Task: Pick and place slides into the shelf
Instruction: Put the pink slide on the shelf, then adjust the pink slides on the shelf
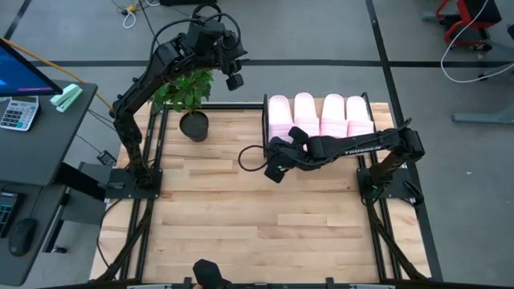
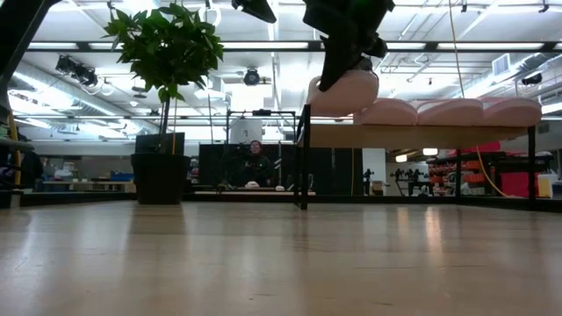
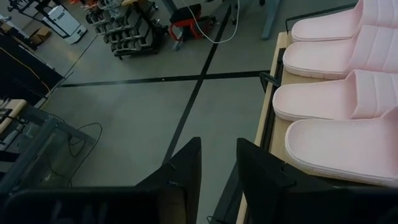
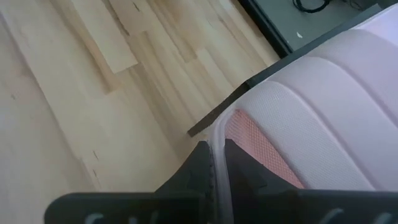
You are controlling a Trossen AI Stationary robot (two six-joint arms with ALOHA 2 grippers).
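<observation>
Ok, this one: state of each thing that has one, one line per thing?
slides: all four on the shelf, side by side, toes toward the table.
shelf: upright, full.
right claw: shut on the strap edge of the end slide nearest the plant.
left claw: raised beyond the table's far edge, holding nothing.
potted plant: upright.

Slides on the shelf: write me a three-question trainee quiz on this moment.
1. How many slides lie on the shelf?
2. True or false: the right claw grips the leftmost slide's edge.
3. What does the left claw hold? A) a slide B) nothing C) the potted plant

Key: 1. Four. 2. True; thin rim pinched between its fingers. 3. B; raised beyond the table's far edge.
</observation>
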